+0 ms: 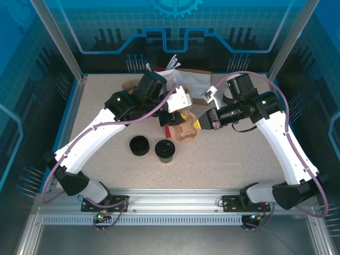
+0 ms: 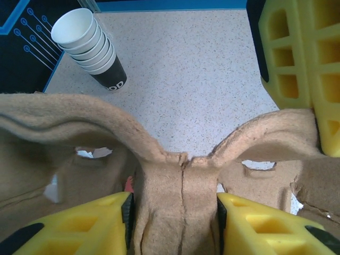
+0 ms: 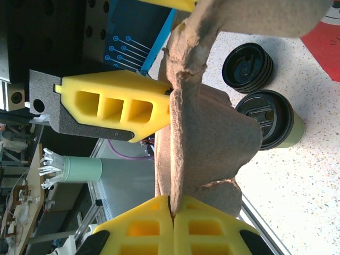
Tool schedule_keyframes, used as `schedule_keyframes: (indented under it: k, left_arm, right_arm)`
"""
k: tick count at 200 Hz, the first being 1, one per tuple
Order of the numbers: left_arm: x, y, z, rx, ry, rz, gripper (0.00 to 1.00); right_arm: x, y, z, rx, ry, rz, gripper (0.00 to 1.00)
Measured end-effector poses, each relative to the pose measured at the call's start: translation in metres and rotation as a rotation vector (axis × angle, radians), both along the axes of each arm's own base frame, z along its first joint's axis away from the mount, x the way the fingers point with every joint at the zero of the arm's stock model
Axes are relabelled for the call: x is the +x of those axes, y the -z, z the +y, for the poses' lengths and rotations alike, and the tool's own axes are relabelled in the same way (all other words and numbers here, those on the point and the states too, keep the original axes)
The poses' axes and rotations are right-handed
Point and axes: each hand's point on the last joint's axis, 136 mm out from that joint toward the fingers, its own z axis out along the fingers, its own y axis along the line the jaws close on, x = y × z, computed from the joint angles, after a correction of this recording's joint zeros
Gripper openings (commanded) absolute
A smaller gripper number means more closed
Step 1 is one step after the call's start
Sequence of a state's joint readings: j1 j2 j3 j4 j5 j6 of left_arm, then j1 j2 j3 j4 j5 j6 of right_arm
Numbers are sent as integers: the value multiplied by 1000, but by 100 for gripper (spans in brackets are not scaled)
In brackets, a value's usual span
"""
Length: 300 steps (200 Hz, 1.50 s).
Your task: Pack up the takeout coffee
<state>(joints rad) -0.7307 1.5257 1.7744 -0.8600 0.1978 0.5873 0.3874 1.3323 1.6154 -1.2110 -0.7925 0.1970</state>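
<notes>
Speckled tabletop (image 1: 228, 159), blue cell walls. Your right gripper (image 3: 172, 215) pinches the pulp cup carrier (image 1: 184, 132) by its rim and the left gripper (image 2: 172, 210) straddles its centre spine, probably to hold it steady for loading. The takeout coffee (image 1: 165, 151) stands upright on the near side of the carrier, beside the black lids (image 1: 139, 144), unheld.

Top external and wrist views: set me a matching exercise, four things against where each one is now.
1 brown moulded-pulp cup carrier
2 olive-green paper cup with black lid
3 squat black round piece
4 stack of white-lined paper cups

a nested, beside the blue wall
b pinched by the right end effector
c low on the table, left of the green cup
d upright, right of the black piece

Pairs: 1-b, 2-d, 3-c, 4-a
</notes>
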Motion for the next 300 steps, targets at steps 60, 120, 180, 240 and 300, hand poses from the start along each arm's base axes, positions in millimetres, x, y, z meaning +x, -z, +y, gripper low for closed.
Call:
schedule_keyframes:
  k: [60,120,180,240,300]
  left_arm:
    - [0,2,0,2,-1,3,36]
    - [8,1,7,-6,-34,12,32]
    - [25,-9,34,-51,-154,39,32]
    - [45,-40,93,-196,-378,57,29]
    - [44,-44,116,-306,-466,131,29]
  right_arm:
    - [3,2,-1,-15,10,-17,14]
    - [14,2,-12,-30,60,-40,26]
    - [48,-8,-34,-83,225,-140,34]
    - [143,1,-26,-230,367,-240,37]
    - [204,42,13,-337,345,-226,45]
